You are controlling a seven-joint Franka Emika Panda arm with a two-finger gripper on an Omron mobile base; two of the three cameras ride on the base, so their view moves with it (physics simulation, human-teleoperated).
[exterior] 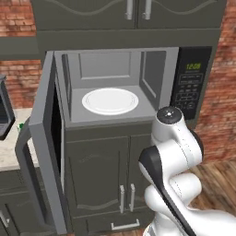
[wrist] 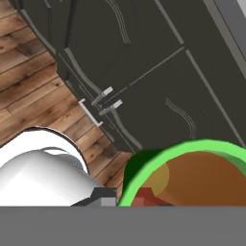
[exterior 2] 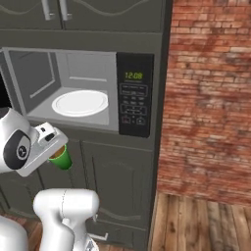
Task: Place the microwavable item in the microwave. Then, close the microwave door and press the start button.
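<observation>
While the microwave door (exterior: 44, 138) stands open, the hand (exterior 2: 53, 147) grips the green cup (exterior 2: 61, 158) below the microwave (exterior 2: 78, 93), in front of the lower cabinets (exterior 2: 112, 181).

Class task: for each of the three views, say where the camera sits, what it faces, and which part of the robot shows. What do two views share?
Left base view: behind-left of the arm, facing the open microwave; white arm at lower right.
Right base view: behind-right; arm at lower left, gripper shut on the green cup.
Hand view: on the hand, facing the cabinet doors and the cup's rim.
Both base views share the white turntable.
</observation>
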